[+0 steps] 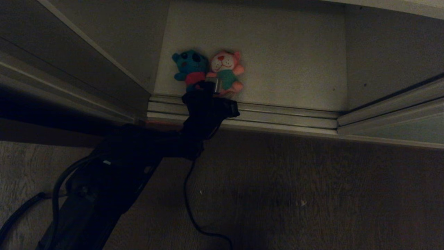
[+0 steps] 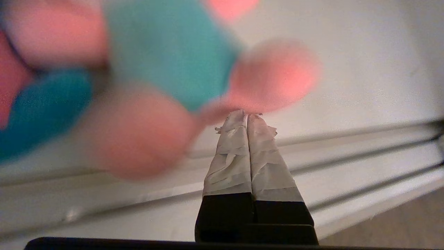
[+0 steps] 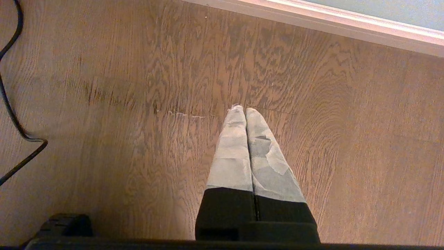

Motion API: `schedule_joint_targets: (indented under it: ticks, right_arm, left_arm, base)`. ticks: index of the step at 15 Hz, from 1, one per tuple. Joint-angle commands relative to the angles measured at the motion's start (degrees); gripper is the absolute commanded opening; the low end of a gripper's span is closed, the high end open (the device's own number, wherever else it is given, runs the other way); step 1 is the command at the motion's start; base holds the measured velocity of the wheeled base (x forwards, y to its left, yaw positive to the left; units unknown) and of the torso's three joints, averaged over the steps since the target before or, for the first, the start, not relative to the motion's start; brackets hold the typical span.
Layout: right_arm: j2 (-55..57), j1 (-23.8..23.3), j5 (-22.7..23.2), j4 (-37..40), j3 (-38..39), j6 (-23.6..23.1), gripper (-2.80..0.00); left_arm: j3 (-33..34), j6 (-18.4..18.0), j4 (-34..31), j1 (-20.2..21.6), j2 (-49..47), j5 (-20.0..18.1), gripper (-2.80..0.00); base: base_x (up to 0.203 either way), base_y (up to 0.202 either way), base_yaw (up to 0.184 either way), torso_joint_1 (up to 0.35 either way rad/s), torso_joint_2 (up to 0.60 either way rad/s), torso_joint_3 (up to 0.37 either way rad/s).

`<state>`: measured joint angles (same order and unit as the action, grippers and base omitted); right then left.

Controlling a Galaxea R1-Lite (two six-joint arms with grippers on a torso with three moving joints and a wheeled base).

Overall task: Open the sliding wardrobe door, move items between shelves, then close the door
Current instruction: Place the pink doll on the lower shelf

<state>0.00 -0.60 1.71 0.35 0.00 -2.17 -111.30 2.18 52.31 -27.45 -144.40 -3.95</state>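
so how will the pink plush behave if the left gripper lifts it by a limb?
Probably floppy: the pink plush is soft fabric with stubby limbs, so it would likely dangle from the left gripper, which is pinched shut at one limb. Likely light for its size. Unlikely to slip or break, but lifting it could nudge the teal bear pressed against it.

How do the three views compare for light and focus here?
Head view: dim, left arm nearly black, pink toy and teal bear still readable. Left wrist view: bright, toys blurred up close, left gripper sharp. Right wrist view: warm, sharp wood floor.
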Motion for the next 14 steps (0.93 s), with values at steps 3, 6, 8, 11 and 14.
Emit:
schedule_joint_targets:
  ticks: [3,6,8,11,14]
  right_arm:
    - [0.1,0.0,0.0,0.0,0.3,0.0,-2.80]
    - [0.0,0.0,0.0,0.0,0.3,0.0,-2.80]
    - [0.0,0.0,0.0,0.0,0.2,0.0,-2.80]
    - [0.0,0.0,0.0,0.0,0.2,0.0,-2.80]
    - [0.0,0.0,0.0,0.0,0.2,0.0,-2.80]
  left_arm:
    - [0.2,0.9,1.0,-0.8,1.6,-0.5,-2.80]
    - [2.2,0.9,-4.8,-1.4,6.6,2.7,-2.80]
    - [5.1,2.2,-13.2,-1.4,14.1,3.7,-2.80]
    - [10.1,8.1,-33.1,-1.4,27.3,3.7,-2.80]
    - [18.4,11.0,-51.8,-1.3,40.0,1.7,-2.80]
  base:
    - [0.000,0.000,0.000,0.000,0.00,0.000]
    - [0.000,0.000,0.000,0.000,0.00,0.000]
    - [0.000,0.000,0.000,0.000,0.00,0.000]
    - [0.000,0.000,0.000,0.000,0.00,0.000]
    - [0.000,0.000,0.000,0.000,0.00,0.000]
